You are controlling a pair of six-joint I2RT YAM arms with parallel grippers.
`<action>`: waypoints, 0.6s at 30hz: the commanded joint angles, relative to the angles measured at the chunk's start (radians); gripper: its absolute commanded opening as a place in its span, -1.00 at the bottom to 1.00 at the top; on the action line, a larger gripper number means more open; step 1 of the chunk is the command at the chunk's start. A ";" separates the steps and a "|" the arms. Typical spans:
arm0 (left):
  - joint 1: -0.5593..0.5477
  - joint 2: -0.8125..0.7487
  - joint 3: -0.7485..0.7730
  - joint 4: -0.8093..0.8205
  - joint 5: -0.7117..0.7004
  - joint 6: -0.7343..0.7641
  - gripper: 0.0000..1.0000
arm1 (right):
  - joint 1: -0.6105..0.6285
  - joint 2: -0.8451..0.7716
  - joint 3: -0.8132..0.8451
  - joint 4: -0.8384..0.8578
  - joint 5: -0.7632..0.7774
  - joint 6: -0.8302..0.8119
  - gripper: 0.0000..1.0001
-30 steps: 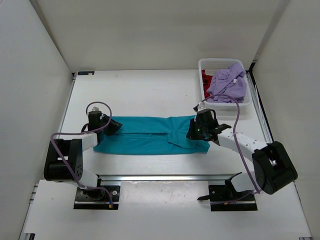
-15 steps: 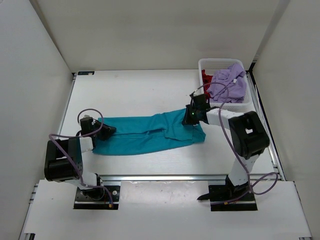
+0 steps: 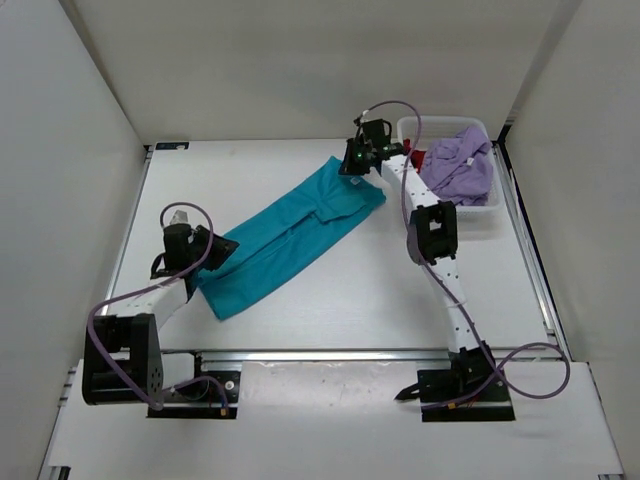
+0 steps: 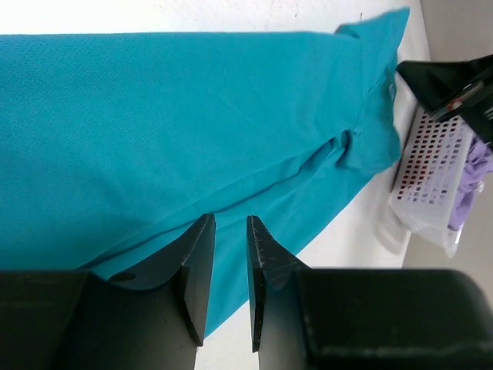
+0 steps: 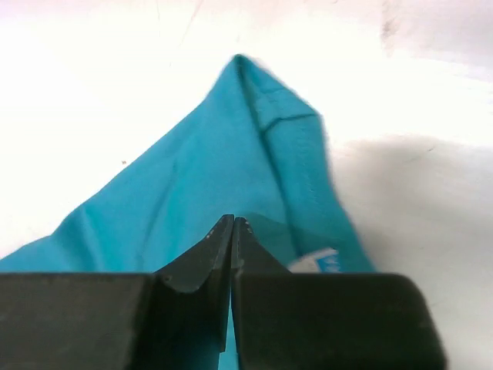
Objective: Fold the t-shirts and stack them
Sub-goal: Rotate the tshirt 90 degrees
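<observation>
- Carrying everything, the white surface [image 3: 300, 320] is showing bare on both sides of the cloth.
- The teal t-shirt [image 3: 290, 235] is lying on it as one long band, running on a slant from the near left up to the far right, where its end is coming close beside the basket.
- The white mesh basket [image 3: 470, 208] is sitting at the far right corner, holding the lavender t-shirt [image 3: 458, 168], which is heaping above its rim, and the dark red t-shirt [image 3: 411, 158], which is peeking out at its left end.
- The right claw [image 5: 233, 223] is pinching the teal shirt's far end, its jaws pressed fully together on the cloth.
- The left claw [image 4: 229, 223] is sitting at the shirt's near end, jaws a narrow slit apart with teal cloth showing in the slit; whether it is gripping cannot be told.
</observation>
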 commanded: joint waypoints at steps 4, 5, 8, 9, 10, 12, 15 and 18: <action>-0.096 -0.074 -0.007 -0.108 -0.049 0.108 -0.32 | -0.072 -0.106 0.207 -0.149 -0.095 -0.004 -0.96; -0.107 -0.078 -0.002 -0.112 -0.060 0.112 -0.32 | -0.061 -0.160 0.215 -0.168 -0.075 -0.040 -0.93; -0.182 -0.075 0.010 -0.132 -0.063 0.139 -0.33 | -0.044 -0.339 0.129 -0.220 -0.076 -0.089 -0.91; -0.200 -0.077 0.013 -0.132 -0.064 0.148 -0.33 | -0.024 -0.381 0.051 -0.229 -0.072 -0.120 -0.91; -0.221 -0.072 0.027 -0.148 -0.058 0.164 -0.33 | -0.012 -0.448 -0.007 -0.261 -0.040 -0.172 -0.91; -0.261 -0.066 0.038 -0.154 -0.054 0.193 -0.32 | 0.052 -0.540 -0.099 -0.312 0.049 -0.229 -0.98; -0.318 -0.049 0.041 -0.183 -0.054 0.208 -0.33 | 0.074 -0.720 -0.400 -0.227 0.140 -0.223 -0.99; -0.370 -0.034 0.044 -0.165 -0.032 0.204 -0.31 | 0.045 -1.005 -0.924 0.106 0.047 -0.134 -1.00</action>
